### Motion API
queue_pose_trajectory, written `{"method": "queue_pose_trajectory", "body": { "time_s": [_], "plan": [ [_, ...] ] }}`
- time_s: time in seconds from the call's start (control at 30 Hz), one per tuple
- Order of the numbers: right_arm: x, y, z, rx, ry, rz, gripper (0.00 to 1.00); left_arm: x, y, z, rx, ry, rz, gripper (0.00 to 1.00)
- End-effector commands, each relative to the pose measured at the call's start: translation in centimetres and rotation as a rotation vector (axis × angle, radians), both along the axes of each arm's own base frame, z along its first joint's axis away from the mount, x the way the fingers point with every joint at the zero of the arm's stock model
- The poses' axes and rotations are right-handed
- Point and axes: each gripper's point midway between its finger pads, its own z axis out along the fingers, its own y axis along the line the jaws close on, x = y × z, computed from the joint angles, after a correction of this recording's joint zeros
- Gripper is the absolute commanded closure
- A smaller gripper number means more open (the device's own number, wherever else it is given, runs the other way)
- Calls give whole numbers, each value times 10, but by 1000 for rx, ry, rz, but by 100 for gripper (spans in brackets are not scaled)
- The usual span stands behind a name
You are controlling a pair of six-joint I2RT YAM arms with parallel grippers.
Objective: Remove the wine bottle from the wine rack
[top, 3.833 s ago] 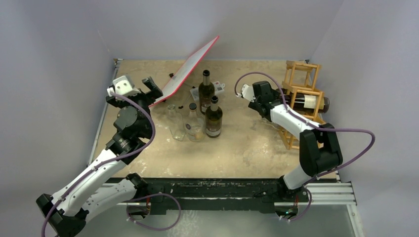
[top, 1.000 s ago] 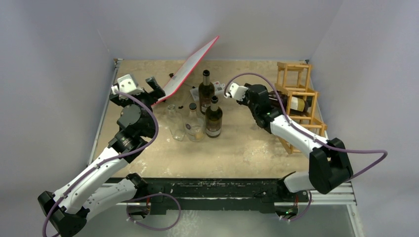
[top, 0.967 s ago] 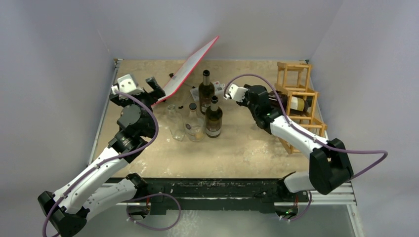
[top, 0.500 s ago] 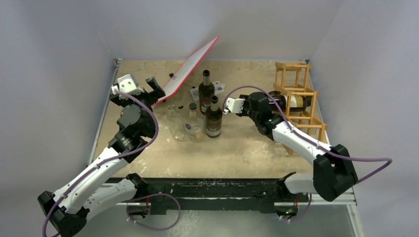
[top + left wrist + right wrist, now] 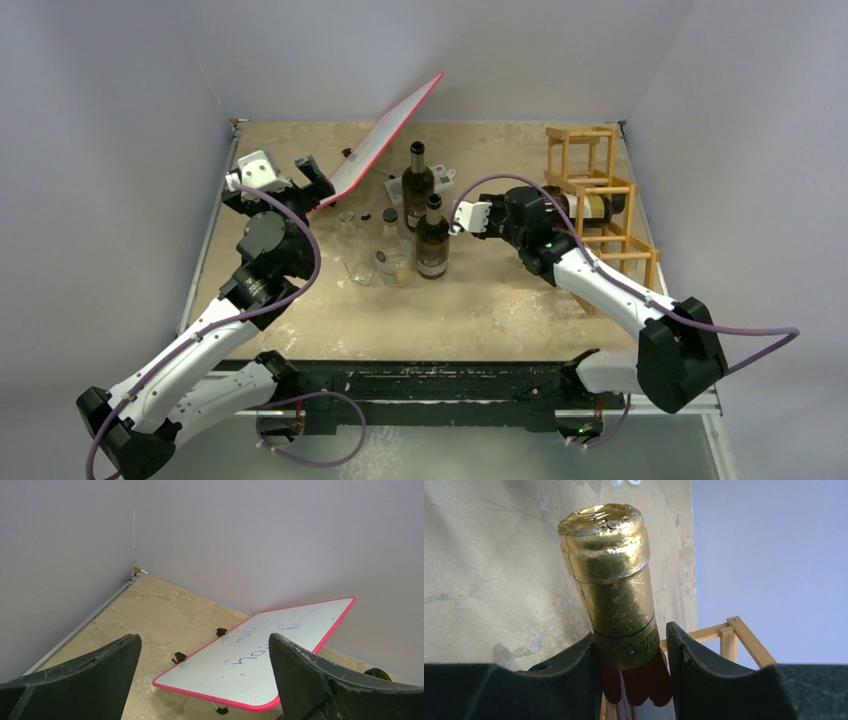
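A: At the far right of the counter [image 5: 480, 300], what changed?
B: The right gripper [image 5: 631, 645] has drawn leftward, clamped on the neck of the wine bottle [image 5: 611, 595]; the wine rack [image 5: 600, 215] slid left with it. The bottle's body still lies in a rack cell.
A: And the left gripper [image 5: 205, 645]?
B: Unmoved, spread wide, holding nothing, above the red-edged board [image 5: 265, 655].
A: Textures?
B: Crinkled gold foil caps the dark glass neck; matte black pads [image 5: 564, 680] press either side. The rack is thin pale wooden bars in square cells; the counter is mottled, worn beige. The board is smooth white, rounded corners, tilted.
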Motion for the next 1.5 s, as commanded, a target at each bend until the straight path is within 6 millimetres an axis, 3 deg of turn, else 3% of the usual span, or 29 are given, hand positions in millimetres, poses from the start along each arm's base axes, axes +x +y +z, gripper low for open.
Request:
{"method": "queue_pose_trajectory", "body": {
  "time_s": [0.0, 0.23, 0.37, 0.53, 0.67, 0.77, 0.87, 0.97, 1.13, 1.27, 1.47],
  "plan": [
    [-1, 37, 69, 223, -128, 103, 100, 0, 0, 11, -35, -42, -12, 2],
    [2, 44, 78, 278, -148, 112, 100, 0, 0, 10, -36, -41, -12, 2],
    [6, 48, 66, 251, -110, 112, 100, 0, 0, 11, -36, -43, -14, 2],
    [8, 34, 50, 235, -73, 33, 100, -2, -8, 18, -29, -58, -74, 1],
    [7, 21, 54, 282, -59, -1, 100, -5, -39, 41, -27, -112, -282, 0],
    [7, 14, 55, 313, -46, -25, 100, -9, -82, 63, -21, -125, -512, 0],
    [7, 11, 55, 351, -31, -48, 100, -18, -131, 61, -15, -79, -772, 0],
    [9, 9, 55, 379, -19, -66, 100, -39, -168, 54, -73, -69, -995, 5],
    [0, 19, 70, 398, -48, 24, 100, -55, -180, 34, -129, -16, -1079, 7],
    [-10, 27, 66, 378, -42, 105, 100, -63, -191, 30, -122, 32, -1142, 8],
    [-11, 24, 65, 414, -47, 79, 100, -41, -195, 13, -116, 200, -1059, 9]
  ]
}}
